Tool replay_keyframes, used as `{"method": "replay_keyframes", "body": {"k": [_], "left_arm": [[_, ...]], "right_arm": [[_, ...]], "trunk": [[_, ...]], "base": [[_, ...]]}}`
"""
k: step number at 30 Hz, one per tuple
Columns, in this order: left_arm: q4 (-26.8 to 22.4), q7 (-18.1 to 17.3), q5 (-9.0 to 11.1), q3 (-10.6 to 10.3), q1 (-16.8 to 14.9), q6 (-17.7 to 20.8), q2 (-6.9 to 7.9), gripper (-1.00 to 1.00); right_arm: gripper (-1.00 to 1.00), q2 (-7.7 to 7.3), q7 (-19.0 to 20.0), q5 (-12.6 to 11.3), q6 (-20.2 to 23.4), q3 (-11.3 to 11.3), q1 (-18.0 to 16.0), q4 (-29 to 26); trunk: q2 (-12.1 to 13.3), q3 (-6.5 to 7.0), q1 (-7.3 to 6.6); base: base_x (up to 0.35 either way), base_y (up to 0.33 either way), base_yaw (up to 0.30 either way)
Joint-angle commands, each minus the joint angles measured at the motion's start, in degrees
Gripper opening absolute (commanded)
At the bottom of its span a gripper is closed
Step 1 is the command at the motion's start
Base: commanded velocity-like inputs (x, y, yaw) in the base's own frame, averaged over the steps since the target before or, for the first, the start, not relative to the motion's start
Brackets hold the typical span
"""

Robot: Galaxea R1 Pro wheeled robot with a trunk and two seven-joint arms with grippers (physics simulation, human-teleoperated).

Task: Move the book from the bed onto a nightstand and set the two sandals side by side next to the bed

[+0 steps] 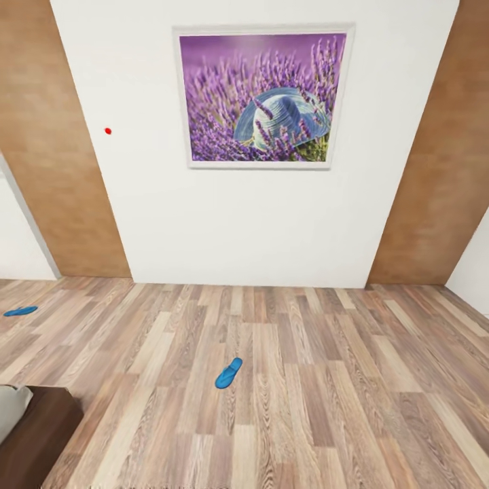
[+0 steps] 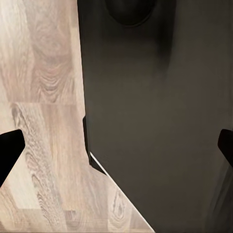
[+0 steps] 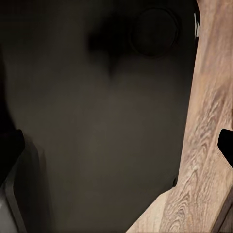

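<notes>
Left gripper hangs with jaws spread wide, nothing between them; right gripper likewise, pointing down beside the dark body.

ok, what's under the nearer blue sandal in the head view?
The nearer blue sandal lies flat on the bare wood-plank floor, with nothing else under or around it. The second sandal lies far off by the wall. The patch directly under each sole is hidden.
</notes>
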Motion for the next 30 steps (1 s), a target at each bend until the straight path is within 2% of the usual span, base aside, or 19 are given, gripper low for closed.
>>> {"method": "replay_keyframes", "body": {"k": [1, 19, 30], "left_arm": [[0.0, 0.0, 0.0, 0.0, 0.0, 0.1, 0.0, 1.0], [0.0, 0.0, 0.0, 0.0, 0.0, 0.1, -0.02, 1.0], [0.0, 0.0, 0.0, 0.0, 0.0, 0.0, -0.04, 1.0]], "right_arm": [[1.0, 0.0, 0.0, 0.0, -0.2, 0.0, 0.0, 0.0], [1.0, -0.05, 0.0, 0.0, -0.4, 0.0, 0.0, 0.0], [1.0, -0.08, 0.0, 0.0, -0.5, -0.1, 0.0, 0.1]], "trunk": [[0.0, -0.08, 0.0], [0.0, -0.51, 0.0], [0.0, -0.61, 0.0]], "base": [[0.0, 0.0, 0.287], [0.0, 0.0, 0.279], [0.0, 0.0, 0.106]]}}
